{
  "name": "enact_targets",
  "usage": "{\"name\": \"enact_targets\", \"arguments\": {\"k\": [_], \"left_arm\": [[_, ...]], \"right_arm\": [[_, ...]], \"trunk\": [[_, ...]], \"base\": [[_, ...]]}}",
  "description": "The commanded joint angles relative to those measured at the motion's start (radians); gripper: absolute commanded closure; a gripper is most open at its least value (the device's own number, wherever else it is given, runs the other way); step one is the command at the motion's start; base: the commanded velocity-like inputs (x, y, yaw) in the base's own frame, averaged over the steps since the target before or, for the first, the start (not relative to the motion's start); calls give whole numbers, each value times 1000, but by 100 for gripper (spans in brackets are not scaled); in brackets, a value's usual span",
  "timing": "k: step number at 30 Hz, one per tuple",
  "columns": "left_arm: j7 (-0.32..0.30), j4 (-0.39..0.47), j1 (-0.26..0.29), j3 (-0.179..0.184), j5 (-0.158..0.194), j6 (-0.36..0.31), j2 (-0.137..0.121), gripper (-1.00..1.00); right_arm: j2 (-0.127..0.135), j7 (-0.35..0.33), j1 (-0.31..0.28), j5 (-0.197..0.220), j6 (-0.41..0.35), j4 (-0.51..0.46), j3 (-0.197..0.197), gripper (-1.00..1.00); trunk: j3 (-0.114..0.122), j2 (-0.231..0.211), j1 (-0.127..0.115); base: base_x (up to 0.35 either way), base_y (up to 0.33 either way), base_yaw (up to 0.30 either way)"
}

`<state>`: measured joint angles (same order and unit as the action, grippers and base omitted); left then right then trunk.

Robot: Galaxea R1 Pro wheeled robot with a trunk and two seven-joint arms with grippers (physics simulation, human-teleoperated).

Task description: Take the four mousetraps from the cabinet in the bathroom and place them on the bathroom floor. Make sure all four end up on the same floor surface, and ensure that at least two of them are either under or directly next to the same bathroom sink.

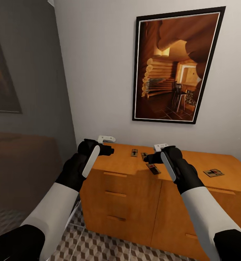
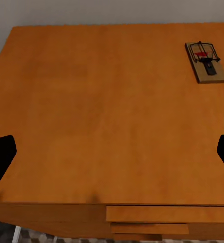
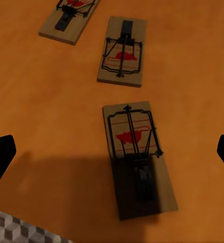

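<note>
Orange-brown cabinet (image 1: pixel 142 181) top carries four mousetraps (image 3: pixel 137 157), three in its left half and one (image 1: pixel 213 173) further right, with the left gripper (image 2: pixel 112 152) and right gripper (image 3: pixel 112 152) both spread open above it, holding nothing.

Four mousetraps on the cabinet (image 1: pixel 135 170) top: one (image 1: pixel 134 153), two (image 1: pixel 144 156), three (image 1: pixel 153 168) bunched together, the fourth (image 1: pixel 213 173) well apart. One framed picture (image 1: pixel 175 67) hangs above the cabinet.
</note>
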<state>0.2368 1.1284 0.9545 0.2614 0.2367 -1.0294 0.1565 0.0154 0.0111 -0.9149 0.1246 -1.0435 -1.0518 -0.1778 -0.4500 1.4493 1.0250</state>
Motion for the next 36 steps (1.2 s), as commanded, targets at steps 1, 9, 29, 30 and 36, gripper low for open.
{"name": "enact_targets", "arguments": {"k": [1,9,29,30,36], "left_arm": [[10,1,1,1,10,-3,0,-100],[10,0,1,0,11,-3,0,-100],[10,-1,1,0,12,-3,0,-100],[10,-1,1,0,13,-3,0,-100],[10,-1,1,0,13,-3,0,-100]], "right_arm": [[1,0,-1,6,-4,1,-2,-100],[2,-4,-42,34,-4,74,-2,-100],[21,-5,-122,63,-4,204,-2,-100],[24,-5,-123,63,-4,205,-2,-100],[48,-7,-140,74,-4,223,-2,-100]], "trunk": [[-1,1,0],[-1,1,0],[-1,1,0],[-1,1,0],[-1,1,0]], "base": [[0,0,0],[0,0,0],[0,0,0],[0,0,0],[0,0,0]]}}
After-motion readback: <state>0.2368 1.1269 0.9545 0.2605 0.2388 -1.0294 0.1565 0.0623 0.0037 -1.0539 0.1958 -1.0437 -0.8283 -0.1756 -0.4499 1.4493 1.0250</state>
